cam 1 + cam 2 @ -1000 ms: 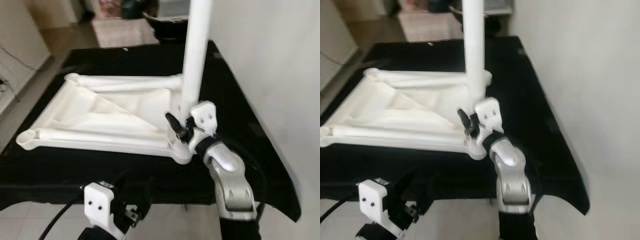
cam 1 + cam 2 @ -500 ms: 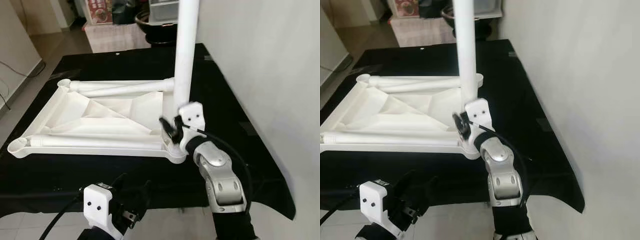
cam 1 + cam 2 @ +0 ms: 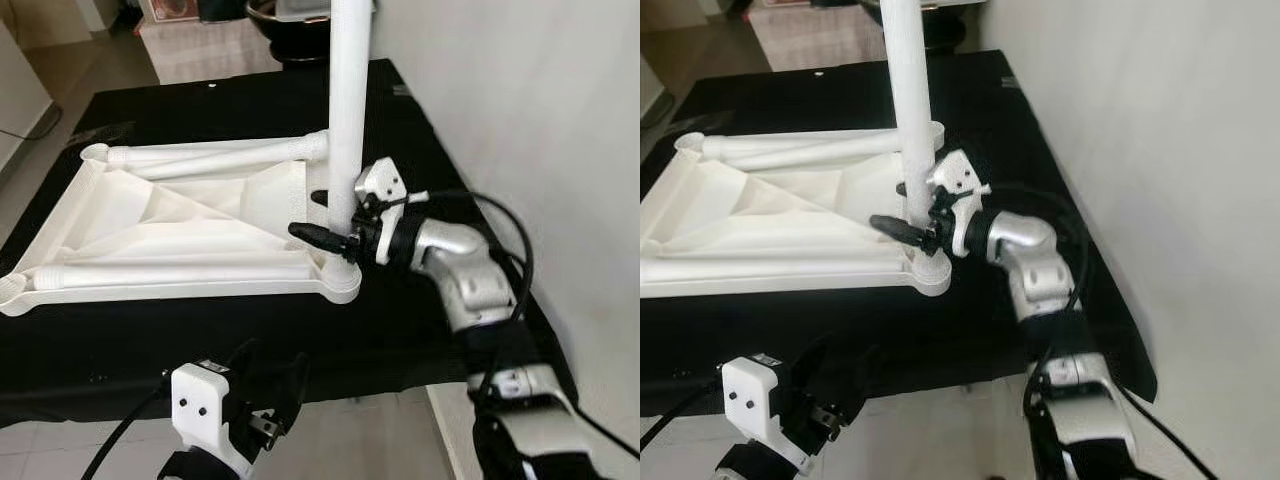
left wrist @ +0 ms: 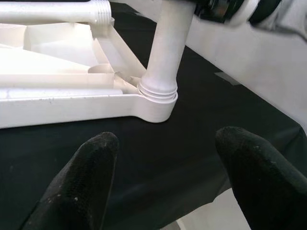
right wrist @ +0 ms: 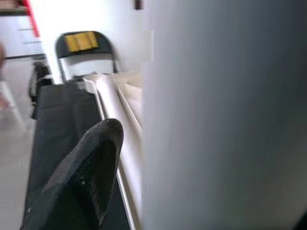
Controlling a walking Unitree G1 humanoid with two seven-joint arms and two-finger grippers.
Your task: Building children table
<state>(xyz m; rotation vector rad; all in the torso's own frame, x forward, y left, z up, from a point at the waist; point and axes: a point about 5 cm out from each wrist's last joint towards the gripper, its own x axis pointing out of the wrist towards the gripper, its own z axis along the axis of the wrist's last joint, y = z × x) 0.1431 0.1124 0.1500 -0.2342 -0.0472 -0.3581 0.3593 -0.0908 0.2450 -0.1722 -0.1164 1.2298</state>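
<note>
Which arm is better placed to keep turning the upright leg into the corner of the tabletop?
The right gripper: its fingers already close around the upright leg. The left gripper hangs open below the tabletop.

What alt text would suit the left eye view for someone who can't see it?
The robot's right hand grips an upright white plastic table leg standing in a corner of an upturned white plastic tabletop on a black cloth. Its left hand hangs open below.

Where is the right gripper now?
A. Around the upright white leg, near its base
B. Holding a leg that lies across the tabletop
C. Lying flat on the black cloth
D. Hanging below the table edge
A: the right gripper has its black fingers on both sides of the upright leg, just above the corner socket of the upturned tabletop.
</note>
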